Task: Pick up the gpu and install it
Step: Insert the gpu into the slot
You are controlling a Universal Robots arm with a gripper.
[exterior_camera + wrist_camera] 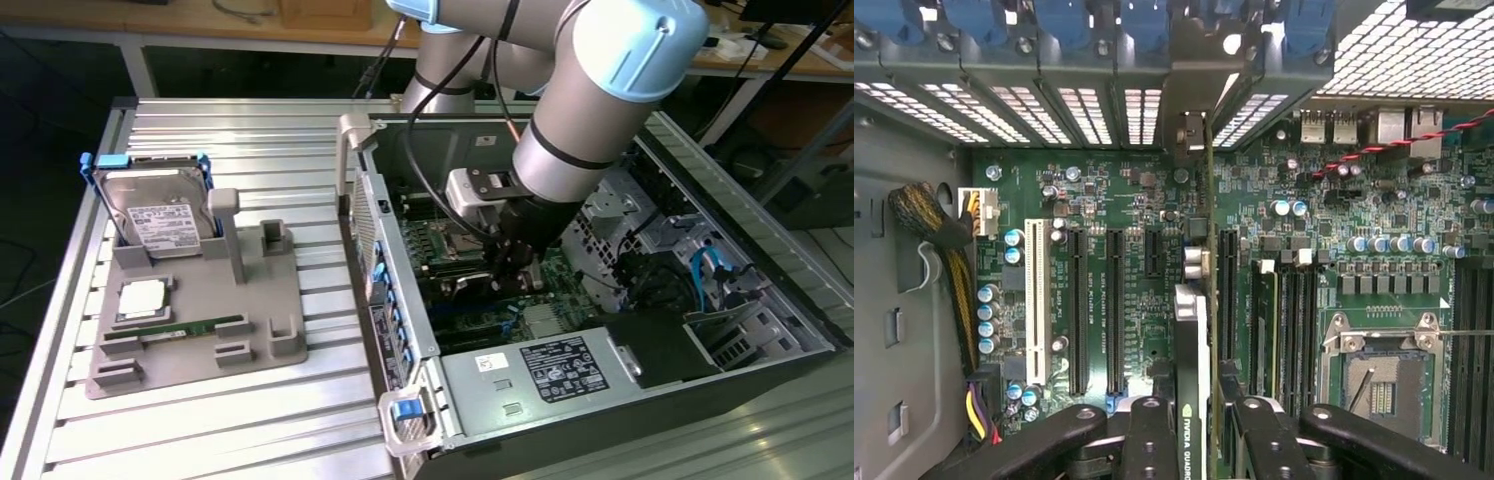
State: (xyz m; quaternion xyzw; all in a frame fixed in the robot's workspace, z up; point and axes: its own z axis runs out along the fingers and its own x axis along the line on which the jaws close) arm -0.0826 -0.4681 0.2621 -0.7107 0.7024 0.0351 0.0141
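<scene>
The gpu (pixel 1194 330) stands edge-on in the wrist view, a thin dark card with a green logo label. Its silver bracket (pixel 1190 130) reaches the rear slot openings of the computer case (pixel 358 190). My gripper (pixel 1194 445) is shut on the card, with a black finger (pixel 1150 440) on each side of its near end. The card hangs just over the green motherboard (pixel 1104 200), in line with a long black expansion slot (pixel 1226 290). In the exterior view my gripper (pixel 514 268) reaches down inside the open case, over the middle of the board.
A grey fixture (pixel 200 345) at the exterior view's left holds a silver hard drive (pixel 154 215), a processor (pixel 140 298) and a green memory stick (pixel 187 327). Inside the case are the power supply (pixel 554 365), the processor socket (pixel 1379 370), a cable bundle (pixel 934 240) and blue slot latches (pixel 1144 25).
</scene>
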